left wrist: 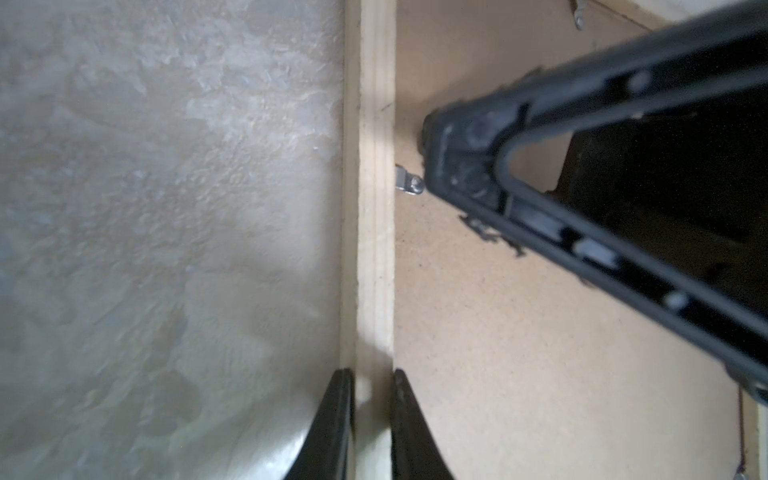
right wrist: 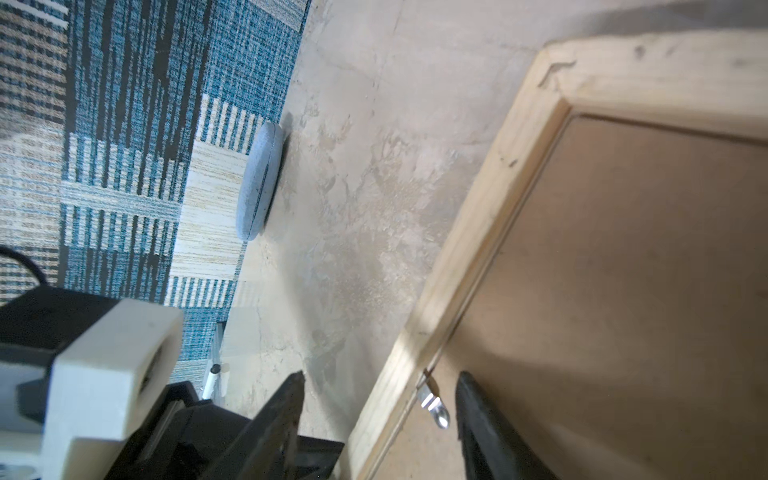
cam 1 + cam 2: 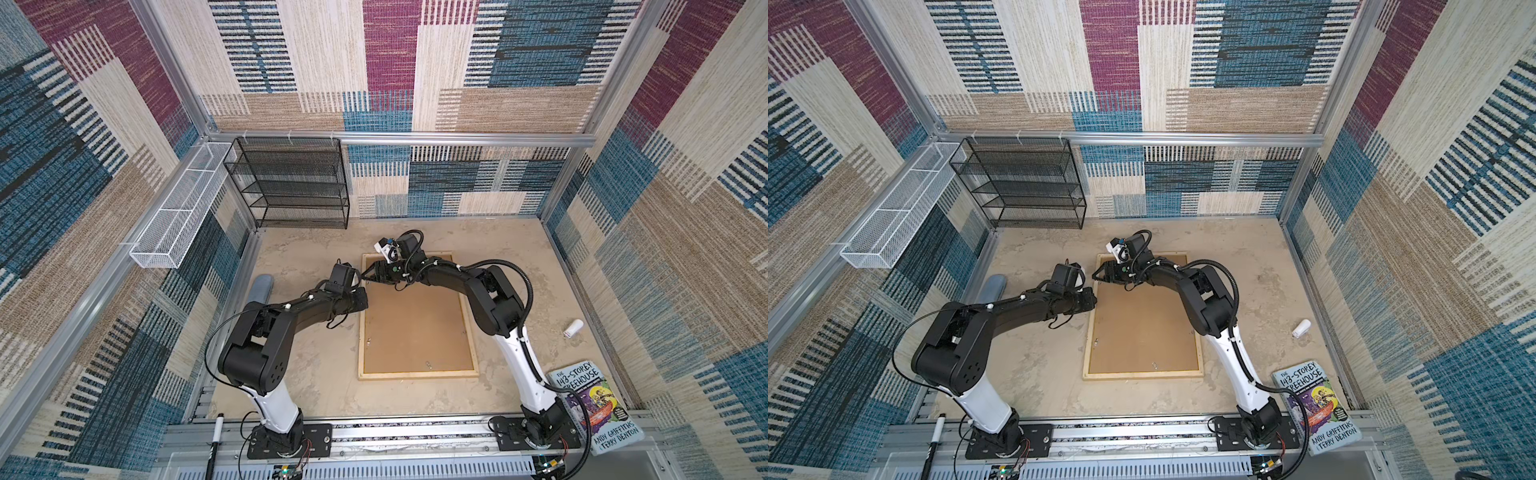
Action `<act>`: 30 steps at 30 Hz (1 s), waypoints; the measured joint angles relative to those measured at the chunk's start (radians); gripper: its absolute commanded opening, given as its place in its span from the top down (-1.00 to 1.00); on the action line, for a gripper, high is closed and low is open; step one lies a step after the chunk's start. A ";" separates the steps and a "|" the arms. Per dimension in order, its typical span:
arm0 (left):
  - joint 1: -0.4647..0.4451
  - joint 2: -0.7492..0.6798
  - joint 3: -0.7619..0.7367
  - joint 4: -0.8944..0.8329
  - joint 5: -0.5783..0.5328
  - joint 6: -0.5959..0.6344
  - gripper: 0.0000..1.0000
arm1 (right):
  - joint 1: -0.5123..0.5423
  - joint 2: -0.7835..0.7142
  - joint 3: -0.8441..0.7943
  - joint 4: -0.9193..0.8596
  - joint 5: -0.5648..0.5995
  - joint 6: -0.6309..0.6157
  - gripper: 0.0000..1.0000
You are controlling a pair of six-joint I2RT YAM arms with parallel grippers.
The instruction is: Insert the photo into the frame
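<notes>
The frame point(image 3: 417, 375) point(image 3: 1142, 375) of pale wood lies flat on the table in both top views, with a brown backing board point(image 3: 415, 332) inside it. The photo is hidden. My left gripper point(image 3: 362, 305) point(image 1: 372, 374) is shut on the frame's left rail point(image 1: 376, 208), one finger on each side. My right gripper point(image 3: 365, 275) point(image 2: 381, 376) is open at the far left part of the frame. It straddles the rail point(image 2: 478, 232), one finger over the table and one over the board. A small metal tab point(image 2: 434, 405) point(image 1: 409, 185) sticks out from the rail beside that finger.
A grey-blue round pad point(image 3: 259, 289) leans at the left wall. A white bottle point(image 3: 573, 328) and a book point(image 3: 594, 411) lie at the right. A marker point(image 3: 216, 436) lies at the front left. A black mesh shelf point(image 3: 291, 183) and a white basket point(image 3: 183, 208) hang at the back left.
</notes>
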 measured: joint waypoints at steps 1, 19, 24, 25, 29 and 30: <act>0.000 -0.003 -0.004 0.001 -0.001 -0.005 0.66 | 0.000 -0.008 -0.013 0.004 -0.002 0.020 -0.23; -0.019 -0.023 -0.032 0.015 -0.031 -0.058 0.66 | 0.034 -0.063 -0.035 -0.047 0.055 0.214 -0.29; -0.024 -0.018 -0.028 0.019 -0.026 -0.064 0.65 | 0.036 -0.036 0.003 -0.055 0.059 0.235 -0.29; -0.024 -0.016 -0.026 0.019 -0.024 -0.064 0.66 | 0.038 -0.033 0.007 -0.056 0.059 0.237 -0.29; -0.024 -0.014 -0.024 0.019 -0.022 -0.066 0.66 | 0.038 -0.027 0.013 -0.061 0.060 0.243 -0.29; -0.024 -0.013 -0.024 0.019 -0.022 -0.066 0.66 | 0.038 -0.027 0.013 -0.062 0.060 0.245 -0.29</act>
